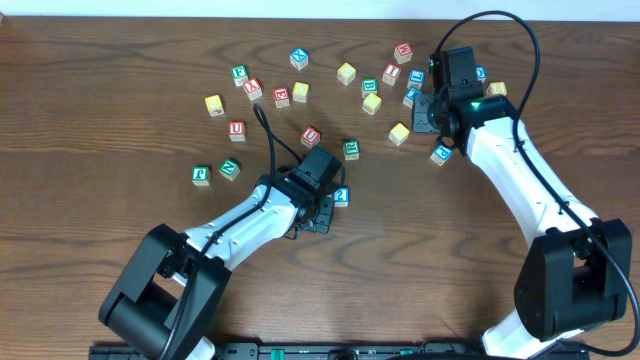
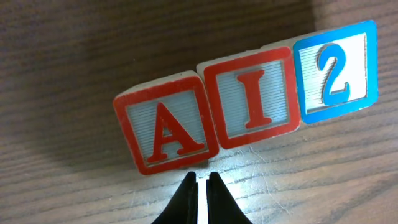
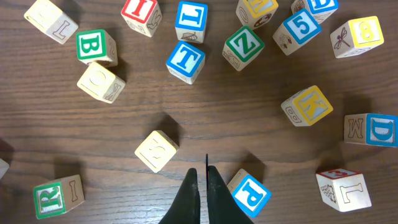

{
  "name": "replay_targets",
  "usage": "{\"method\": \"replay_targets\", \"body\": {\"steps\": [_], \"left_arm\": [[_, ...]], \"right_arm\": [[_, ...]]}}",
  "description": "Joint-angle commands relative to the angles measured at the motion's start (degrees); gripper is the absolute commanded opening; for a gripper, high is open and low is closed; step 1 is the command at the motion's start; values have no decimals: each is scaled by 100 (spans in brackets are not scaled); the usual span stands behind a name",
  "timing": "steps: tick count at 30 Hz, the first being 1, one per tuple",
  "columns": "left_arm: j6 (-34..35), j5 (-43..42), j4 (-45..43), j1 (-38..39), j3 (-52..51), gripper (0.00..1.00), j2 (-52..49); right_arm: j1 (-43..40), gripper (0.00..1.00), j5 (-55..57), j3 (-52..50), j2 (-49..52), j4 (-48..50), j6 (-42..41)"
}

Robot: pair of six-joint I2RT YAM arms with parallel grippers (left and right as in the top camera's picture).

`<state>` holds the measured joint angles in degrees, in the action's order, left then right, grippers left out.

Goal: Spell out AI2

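While my left gripper [image 2: 199,177] and right gripper [image 3: 199,169] hang shut, empty, the A cube [image 2: 166,129], I cube [image 2: 255,99] and 2 cube [image 2: 337,70] sit touching, from my left's twelve toward two o'clock. Light, stiff wood, I judge: pinch opposite flat sides.

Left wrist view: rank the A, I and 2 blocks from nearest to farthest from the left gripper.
1. A block: just ahead of the shut left gripper, slightly left.
2. I block: ahead and to the right, against the A block.
3. 2 block: far right end of the row.
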<state>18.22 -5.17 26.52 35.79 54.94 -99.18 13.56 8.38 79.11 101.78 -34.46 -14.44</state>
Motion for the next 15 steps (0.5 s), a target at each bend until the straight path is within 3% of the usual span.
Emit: {"method": "replay_targets", "body": {"steps": [1,15], "left_arm": [[-13,138,-9,-15,-61,7,-28],[-72,181,-98,-15,-61,7,-28]], "right_arm": [[4,1,-17,103,-101,11,15],[4,1,-15,103,-101,13,15]]}}
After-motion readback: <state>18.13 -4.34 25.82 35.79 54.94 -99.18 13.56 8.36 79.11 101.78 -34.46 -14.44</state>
